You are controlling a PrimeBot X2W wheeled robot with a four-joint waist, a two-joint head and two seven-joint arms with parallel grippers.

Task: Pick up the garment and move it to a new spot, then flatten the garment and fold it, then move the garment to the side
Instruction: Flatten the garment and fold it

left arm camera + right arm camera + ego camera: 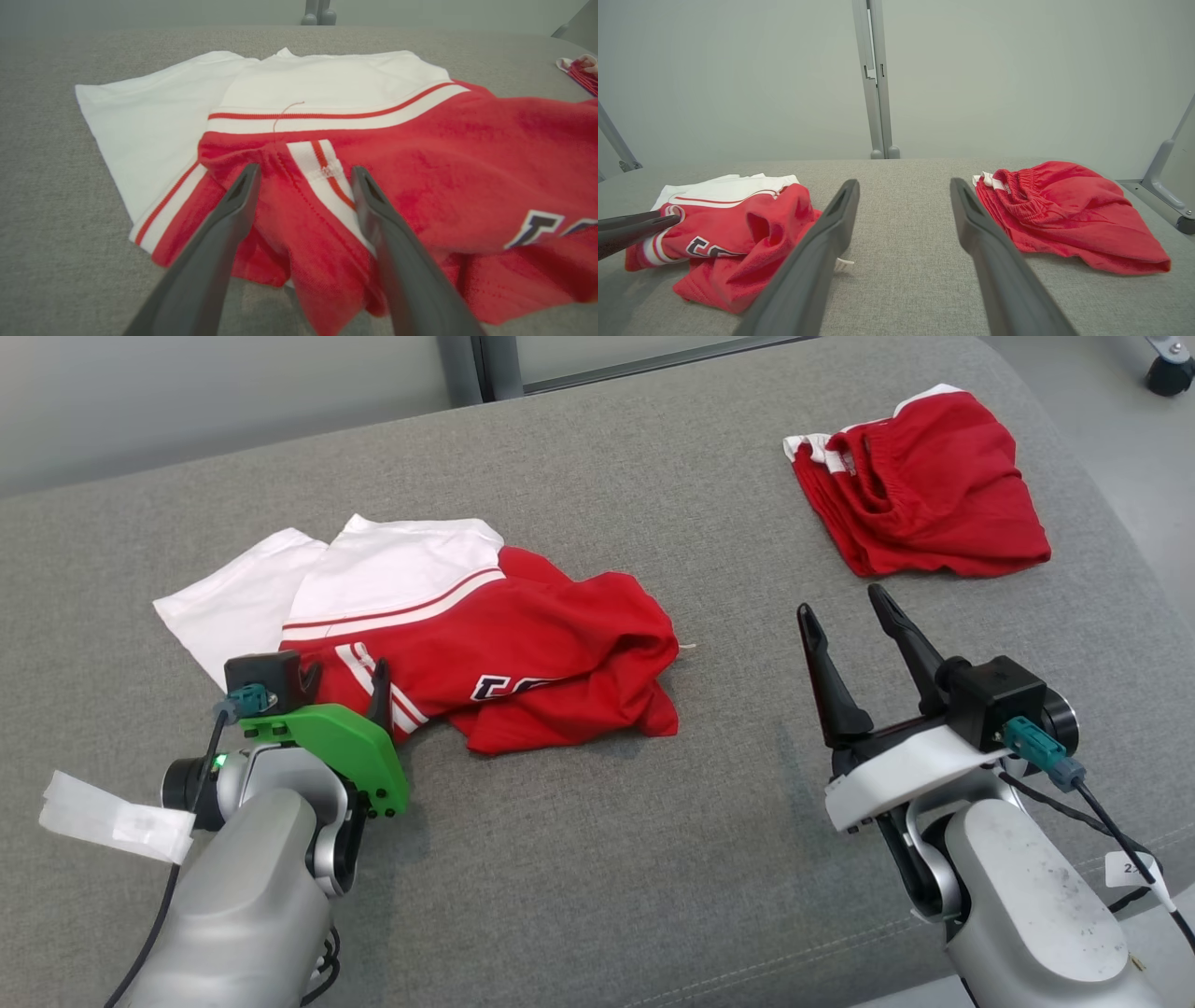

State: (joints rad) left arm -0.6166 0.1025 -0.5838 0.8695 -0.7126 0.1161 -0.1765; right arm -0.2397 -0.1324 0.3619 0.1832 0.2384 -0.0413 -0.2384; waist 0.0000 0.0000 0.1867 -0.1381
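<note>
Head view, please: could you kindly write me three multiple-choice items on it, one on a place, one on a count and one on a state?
1. Where do the red shorts lie from the red-and-white shirt?
A. on top of it
B. apart, toward the robot's right and farther back
C. under it

2. How many garments lie on the grey cushion?
A. one
B. two
C. three

3. How is the left claw?
A. shut on the shirt
B. shut on the shorts
C. open over the shirt's near edge

Answers: B, bare cushion separates them; B, the shirt and the shorts make two; C, its fingers stand spread over the red fabric.
</note>
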